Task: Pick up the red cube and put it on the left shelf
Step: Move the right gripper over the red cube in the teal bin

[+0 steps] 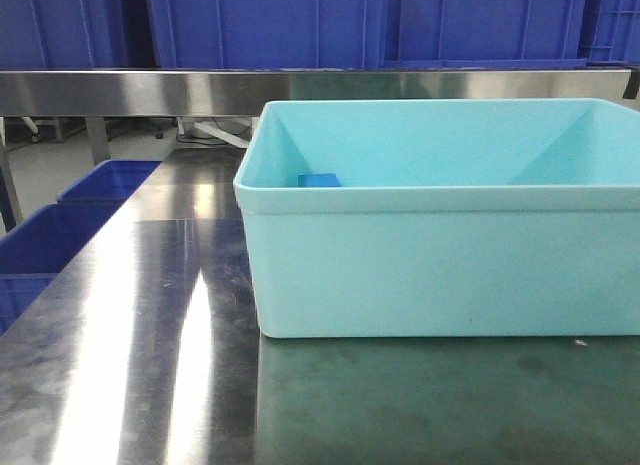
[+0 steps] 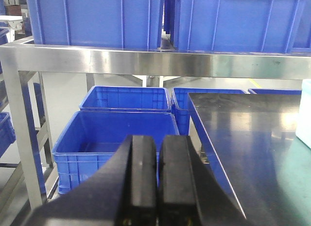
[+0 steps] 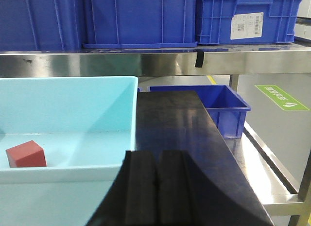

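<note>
We found the red cube [image 3: 25, 154] at lower left of the right wrist view, inside the cyan tub [image 3: 73, 104]; right gripper [image 3: 156, 158] and left gripper [image 2: 158, 143] had jaws together, so we judged opening first, then descending squarely, best

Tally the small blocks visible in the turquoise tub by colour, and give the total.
red cube: 1
blue block: 1
Total: 2, both inside the turquoise tub; the front view hides most of its floor.
</note>
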Controlling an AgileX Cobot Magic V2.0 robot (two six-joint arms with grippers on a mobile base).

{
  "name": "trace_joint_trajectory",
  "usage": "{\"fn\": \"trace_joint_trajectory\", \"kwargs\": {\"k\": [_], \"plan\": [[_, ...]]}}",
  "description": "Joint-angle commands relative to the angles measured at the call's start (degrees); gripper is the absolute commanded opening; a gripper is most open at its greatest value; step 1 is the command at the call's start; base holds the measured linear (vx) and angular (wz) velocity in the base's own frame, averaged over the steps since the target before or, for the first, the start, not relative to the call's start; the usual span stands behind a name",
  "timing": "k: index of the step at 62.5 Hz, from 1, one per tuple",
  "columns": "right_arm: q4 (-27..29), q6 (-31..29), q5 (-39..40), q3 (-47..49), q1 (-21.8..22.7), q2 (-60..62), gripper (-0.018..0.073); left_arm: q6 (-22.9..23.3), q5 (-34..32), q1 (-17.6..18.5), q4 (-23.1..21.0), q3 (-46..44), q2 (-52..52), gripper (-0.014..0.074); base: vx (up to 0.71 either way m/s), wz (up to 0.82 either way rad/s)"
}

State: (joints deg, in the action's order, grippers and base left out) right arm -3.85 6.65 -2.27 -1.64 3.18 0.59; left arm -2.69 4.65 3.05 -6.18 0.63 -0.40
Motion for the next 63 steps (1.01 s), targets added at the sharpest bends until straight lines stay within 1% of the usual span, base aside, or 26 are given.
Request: {"fn": "trace_joint_trajectory", "kwargs": {"k": [1,50,59,63], "plan": [[0.07,-0.31,5.27,1.39,0.17,1.05,0.0049,0.42,-5.11,0.28,-0.27,1.36,-0.78,0.0102,0.0,0.0],[0.07,-0.31,5.48,1.39,0.17,1.05,0.0049,0.42,-5.11,0.28,-0.27,1.36,-0.78,0.0102,0.0,0.0],[0.07,-0.31,7.38,1.39,0.17,1.05,0.0049,0.42,-5.11,0.28,-0.27,1.36,-0.78,0.0102,0.0,0.0],[0.07,-0.31,9.47,1.39,0.17,1.05,0.0049,0.42,-5.11,0.28,-0.27,1.36,-0.78,0.0102,0.0,0.0]]}}
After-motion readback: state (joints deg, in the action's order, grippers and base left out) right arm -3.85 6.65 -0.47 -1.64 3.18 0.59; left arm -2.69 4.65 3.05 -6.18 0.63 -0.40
